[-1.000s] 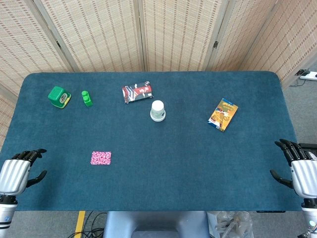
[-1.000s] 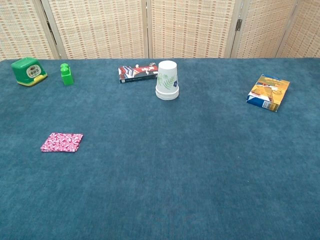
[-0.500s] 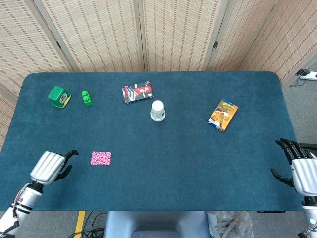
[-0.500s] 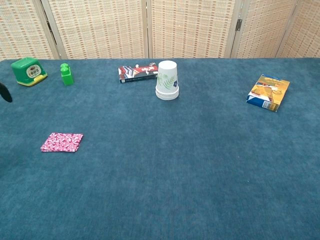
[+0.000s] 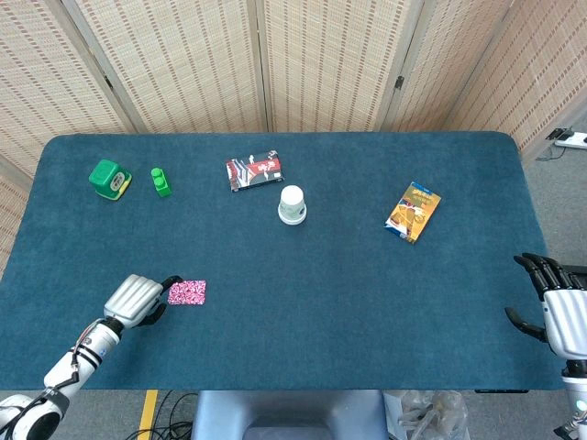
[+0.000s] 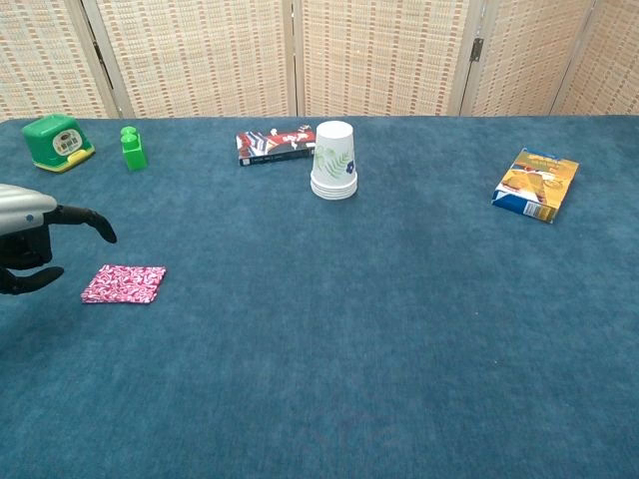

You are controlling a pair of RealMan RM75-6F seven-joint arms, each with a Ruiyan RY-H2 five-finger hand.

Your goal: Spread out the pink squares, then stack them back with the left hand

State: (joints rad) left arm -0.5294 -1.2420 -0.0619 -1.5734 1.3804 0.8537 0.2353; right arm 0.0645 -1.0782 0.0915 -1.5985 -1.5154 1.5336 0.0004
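Note:
A stack of pink patterned squares (image 5: 187,292) (image 6: 124,283) lies flat on the blue table, front left. My left hand (image 5: 138,299) (image 6: 32,247) hovers just left of the stack, fingers apart and empty, fingertips close to its left edge. My right hand (image 5: 558,310) stays off the table's front right corner, fingers spread, holding nothing; the chest view does not show it.
At the back left stand a green box (image 5: 110,179) and a small green toy block. A red-and-black packet (image 5: 255,171) and stacked white paper cups (image 5: 292,204) sit at the back middle. An orange snack box (image 5: 413,211) lies to the right.
My left hand has moved right across the table's front edge, from the far left corner to just beside the pink stack. The right hand has barely shifted.

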